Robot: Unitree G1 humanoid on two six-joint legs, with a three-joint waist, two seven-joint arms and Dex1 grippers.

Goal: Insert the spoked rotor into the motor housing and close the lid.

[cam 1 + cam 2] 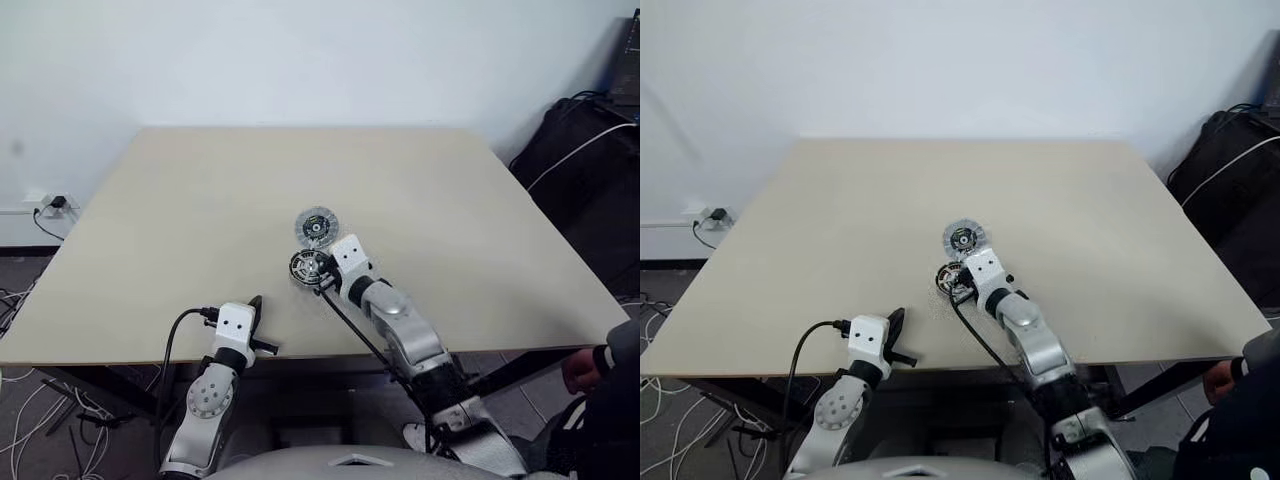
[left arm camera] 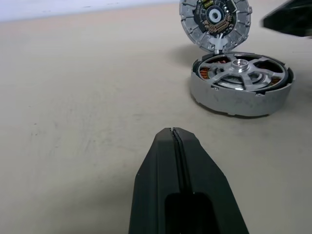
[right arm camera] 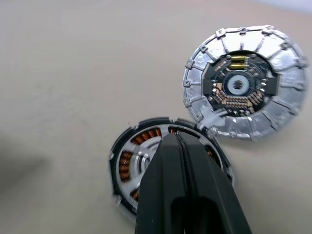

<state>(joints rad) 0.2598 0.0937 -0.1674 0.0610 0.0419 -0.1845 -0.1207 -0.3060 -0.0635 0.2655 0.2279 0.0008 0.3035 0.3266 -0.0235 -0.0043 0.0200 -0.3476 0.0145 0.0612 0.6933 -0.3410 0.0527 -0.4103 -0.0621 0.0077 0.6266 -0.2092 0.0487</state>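
My right gripper point(image 3: 178, 134) is the near one: its fingers are pressed flat together, holding nothing, and the tip hangs right over the housing point(image 2: 241, 83), pointing forward and down toward the table's middle. In the left wrist view the rotor point(image 2: 239, 70) already sits inside the housing, silver spokes level with the rim and copper windings showing between them. The lid point(image 3: 246, 83) lies just beyond, farther from me, touching or nearly touching the housing's far edge, silvery face with its dark centre turned up. So I judge the lid is what's left, and it lies past my right fingertips, off to the right of the line they point along. My left gripper point(image 1: 253, 312) is closed too and empty, low at the near table point(image 1: 150, 220) edge, well apart from both parts.
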